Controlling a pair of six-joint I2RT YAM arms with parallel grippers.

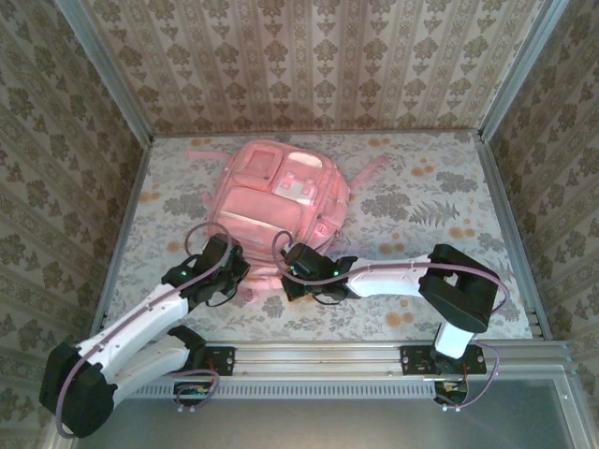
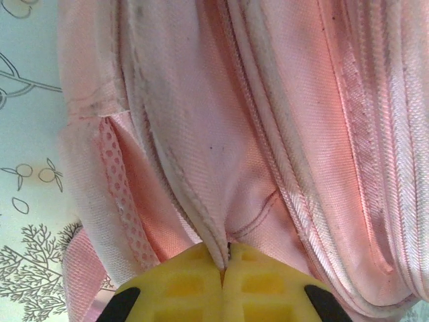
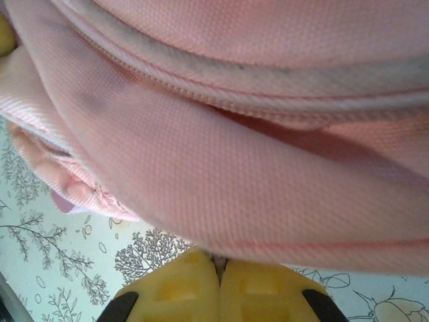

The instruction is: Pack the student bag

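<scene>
1. While both arms reach in at the near edge of the student bag (image 1: 281, 201), which lies flat on the flowered bench (image 1: 421, 215) with its pockets facing up and its straps trailing toward the far wall, the step in hand looks to me like parting its mouth for packing.
2. The left gripper (image 2: 224, 272) is pinched together on a piped fold of pink fabric, and the ridge runs straight into the seam between its yellow pads (image 2: 181, 285).
3. The right gripper (image 3: 218, 265) is likewise closed, with a sliver of the bag's edge nipped in it. That bite looks thinner from where I stand.
4. To do this well, I'd say the 2 arms should lift and spread together, gently, so neither fold slides free.
5. Pulling apart too fast may drag the whole bag across the bench instead of opening it, since soft cloth stretches before it holds.
6. Whether a zip is already undone, I cannot tell from here.
</scene>
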